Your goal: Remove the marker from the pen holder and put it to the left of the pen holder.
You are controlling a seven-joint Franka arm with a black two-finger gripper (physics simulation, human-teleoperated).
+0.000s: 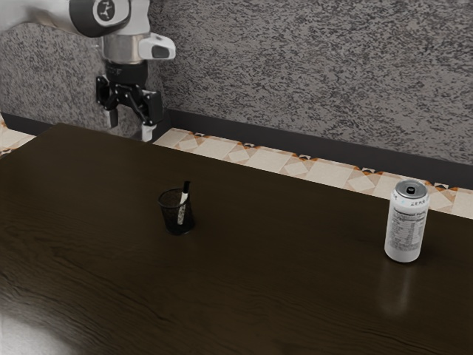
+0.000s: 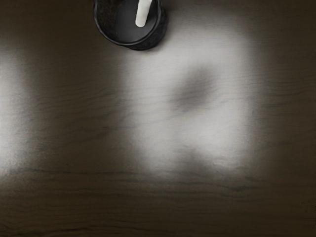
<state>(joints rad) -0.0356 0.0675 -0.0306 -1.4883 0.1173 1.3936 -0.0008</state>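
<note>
Pointing black end up, marker leans in pen holder, long axis near-vert.; gripper spread w/ gap.

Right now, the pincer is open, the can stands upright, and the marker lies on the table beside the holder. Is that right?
No: the marker is in the holder, dark end above the rim, as the exterior view shows. The pincer is open and the can upright.

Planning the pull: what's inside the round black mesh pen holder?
One slim white marker, leaning, its black end sticking out of the pen holder. The spot directly beneath the marker is covered; can't tell there.
</note>
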